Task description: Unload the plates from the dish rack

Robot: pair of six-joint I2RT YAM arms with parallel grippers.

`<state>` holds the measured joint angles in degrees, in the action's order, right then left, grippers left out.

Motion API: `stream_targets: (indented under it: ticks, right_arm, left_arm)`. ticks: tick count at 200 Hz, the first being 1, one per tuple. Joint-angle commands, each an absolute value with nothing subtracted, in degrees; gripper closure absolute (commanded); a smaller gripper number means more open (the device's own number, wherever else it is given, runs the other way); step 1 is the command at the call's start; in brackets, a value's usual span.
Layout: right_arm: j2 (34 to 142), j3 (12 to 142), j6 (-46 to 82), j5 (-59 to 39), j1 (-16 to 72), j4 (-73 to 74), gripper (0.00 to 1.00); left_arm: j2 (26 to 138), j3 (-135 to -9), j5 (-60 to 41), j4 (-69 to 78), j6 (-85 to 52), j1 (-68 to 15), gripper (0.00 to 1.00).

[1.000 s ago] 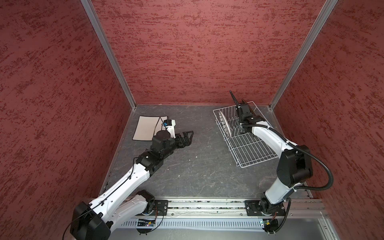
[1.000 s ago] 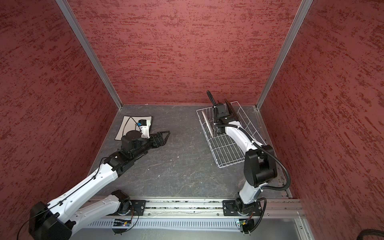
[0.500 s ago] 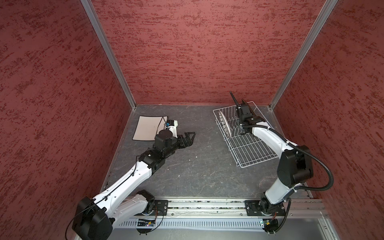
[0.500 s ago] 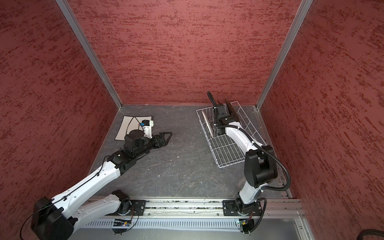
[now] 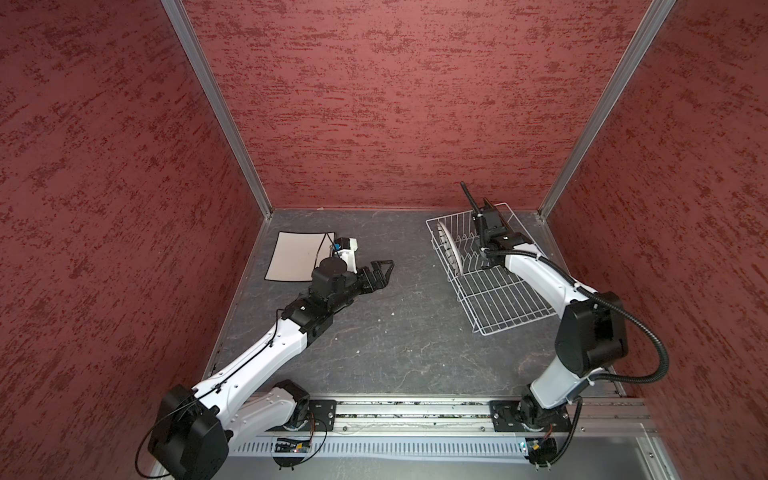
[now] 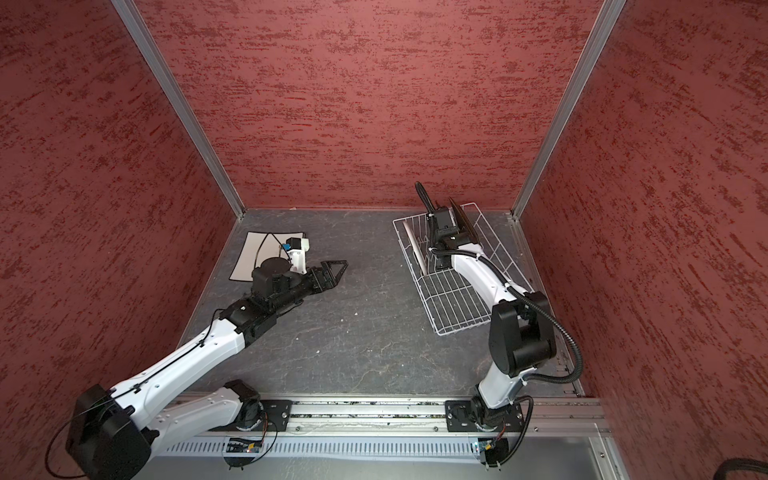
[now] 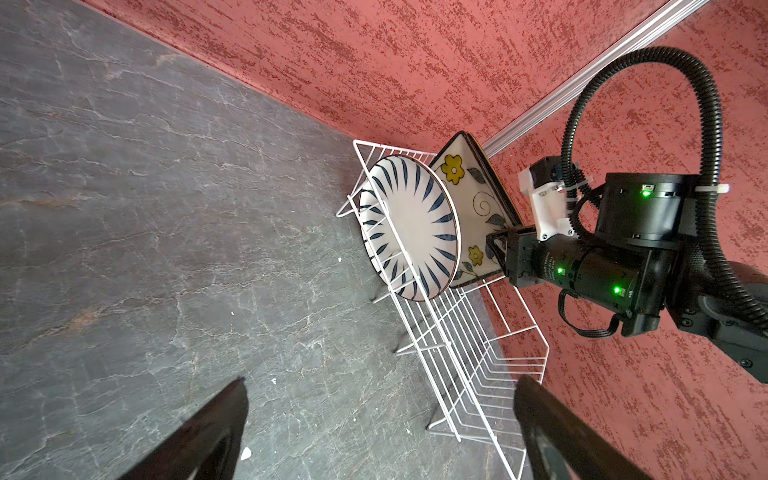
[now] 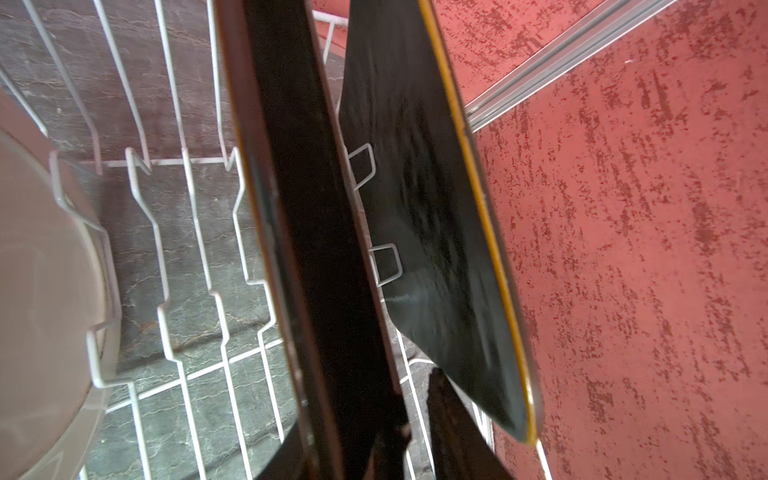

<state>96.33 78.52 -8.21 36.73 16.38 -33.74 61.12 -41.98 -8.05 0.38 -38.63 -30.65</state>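
The white wire dish rack (image 5: 498,299) (image 6: 453,299) stands at the back right. At its end, in the left wrist view, a round white plate (image 7: 411,224) with dark streaks stands upright. Behind it stands a floral cream square plate (image 7: 469,195). My right gripper (image 5: 484,220) (image 7: 498,245) (image 8: 365,424) is open, its jaws either side of that square plate's edge, with a gap beside one finger. A black plate (image 8: 436,208) leans behind it. A plain cream square plate (image 5: 295,262) lies flat at the back left. My left gripper (image 5: 380,270) (image 7: 380,386) hovers open and empty beside it.
Red textured walls close in the grey table on three sides, and the rack sits near the back right corner. The arms' base rail (image 5: 415,415) runs along the front edge. Small white crumbs (image 5: 380,320) lie mid-table.
My left arm has shifted a little, carrying its open gripper slightly to the right, away from the flat plate. The right arm has stayed at the rack.
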Motion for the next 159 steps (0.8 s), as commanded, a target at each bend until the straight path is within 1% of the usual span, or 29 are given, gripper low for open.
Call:
stream_targets:
  ticks: [1, 39, 76, 159]
  right_arm:
    - [96.31, 78.2, -9.06, 38.84, 16.08, -33.4, 0.66]
    - [95.98, 78.13, -8.96, 38.67, 16.07, -33.44, 0.71]
    - [96.19, 77.98, -9.32, 38.58, 16.08, -33.56, 0.71]
    - [96.29, 77.98, -9.2, 38.03, 16.07, -34.12, 0.76]
  left_arm:
    - [61.52, -42.3, -9.42, 1.25, -37.65, -30.87, 0.0]
    - [60.74, -41.93, -9.71, 0.94, -37.32, -30.07, 0.0]
    - [60.73, -41.77, -10.93, 1.14, -37.47, -29.89, 0.0]
    - [60.74, -41.75, -10.95, 0.98, -37.45, -29.79, 0.01]
